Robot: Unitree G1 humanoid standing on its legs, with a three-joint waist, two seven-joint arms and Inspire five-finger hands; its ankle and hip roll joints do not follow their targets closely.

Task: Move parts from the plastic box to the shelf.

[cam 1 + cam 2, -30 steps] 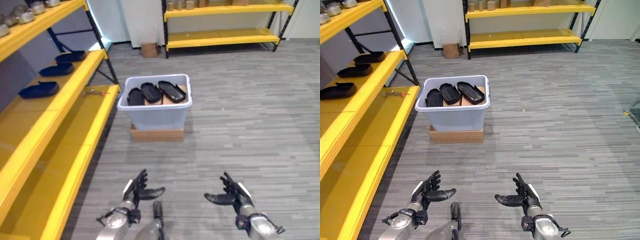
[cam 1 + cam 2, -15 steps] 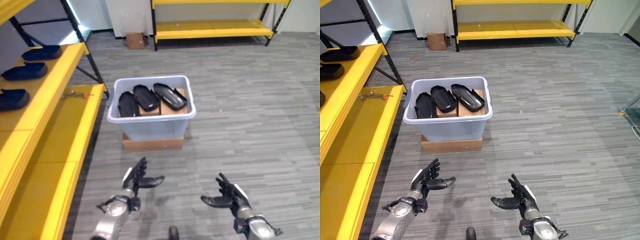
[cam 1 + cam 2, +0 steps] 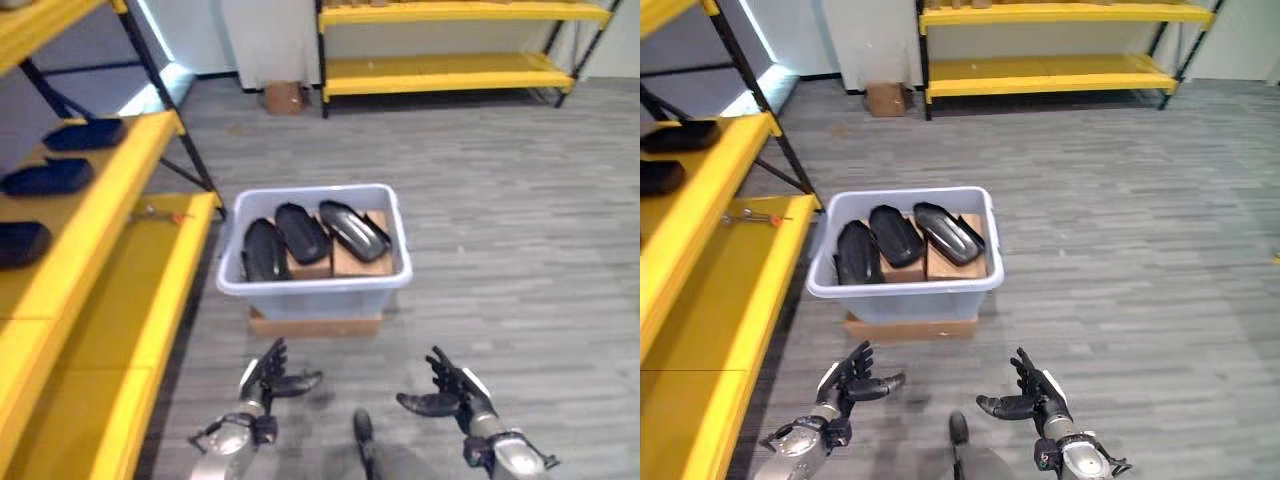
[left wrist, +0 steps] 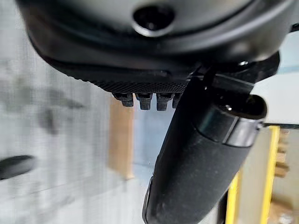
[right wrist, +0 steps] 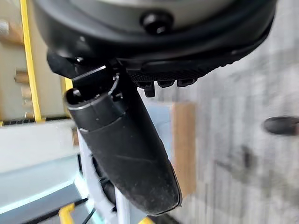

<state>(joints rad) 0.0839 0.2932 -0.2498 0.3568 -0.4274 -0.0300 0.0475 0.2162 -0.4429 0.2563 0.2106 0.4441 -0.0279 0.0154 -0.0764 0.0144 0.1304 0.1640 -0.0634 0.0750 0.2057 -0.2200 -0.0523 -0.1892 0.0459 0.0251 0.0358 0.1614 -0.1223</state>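
A pale plastic box (image 3: 316, 288) stands on a flat cardboard base on the floor, holding three black oblong parts (image 3: 303, 232) propped against cardboard blocks. The yellow shelf (image 3: 120, 290) runs along the left, with more black parts (image 3: 48, 177) on its middle level. My left hand (image 3: 268, 378) hovers open, low in front of the box's left corner, holding nothing. My right hand (image 3: 447, 394) is open too, below the box's right corner, holding nothing. Both thumbs stand out straight in the wrist views, the left hand (image 4: 201, 154) and the right hand (image 5: 126, 149).
A second yellow shelf (image 3: 450, 70) stands against the far wall, with a small cardboard box (image 3: 284, 97) beside it on the floor. A small tool with a red handle (image 3: 165, 212) lies on the left shelf's lower level. Grey floor stretches to the right.
The camera has moved closer, so the box sits lower and larger in view. Both hands stay open and level in front of it.
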